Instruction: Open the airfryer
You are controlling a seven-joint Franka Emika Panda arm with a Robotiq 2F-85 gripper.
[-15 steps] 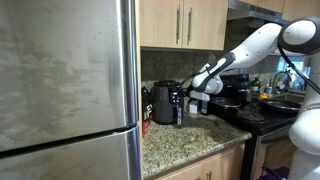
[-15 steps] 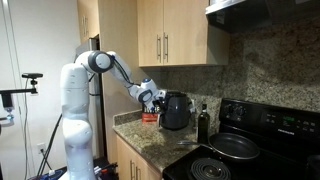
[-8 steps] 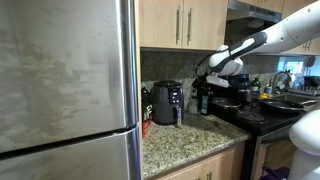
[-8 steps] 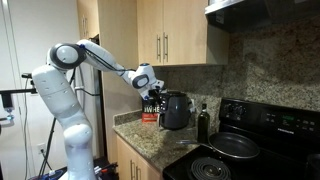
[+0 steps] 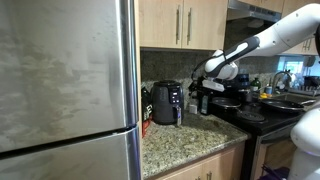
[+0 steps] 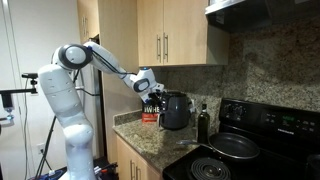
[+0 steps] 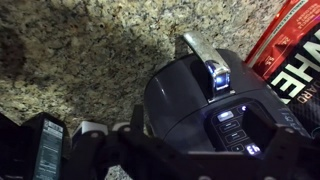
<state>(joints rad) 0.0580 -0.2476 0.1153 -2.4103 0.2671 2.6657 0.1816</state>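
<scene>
I am in the approach step. My end effector (image 6: 151,90) hangs in the air just above and beside the airfryer (image 6: 175,110), touching nothing and carrying nothing. The jaws are spread wide.

The airfryer stands on the granite table (image 5: 190,140), near the tall steel fridge (image 5: 65,80), with a red packet (image 7: 296,50) close against its side. In an exterior view a dark bottle (image 6: 203,124) stands to its right, toward the stove (image 6: 245,150). Its basket drawer looks fully pushed in, so I judge the opening not yet begun.

From the wrist I look down on its lit control panel and the silvery handle (image 7: 205,58) jutting from the front. Next I would come down in line with that handle, close around it, and pull straight out along the drawer's travel. The light appliance may slide on the table instead.
</scene>
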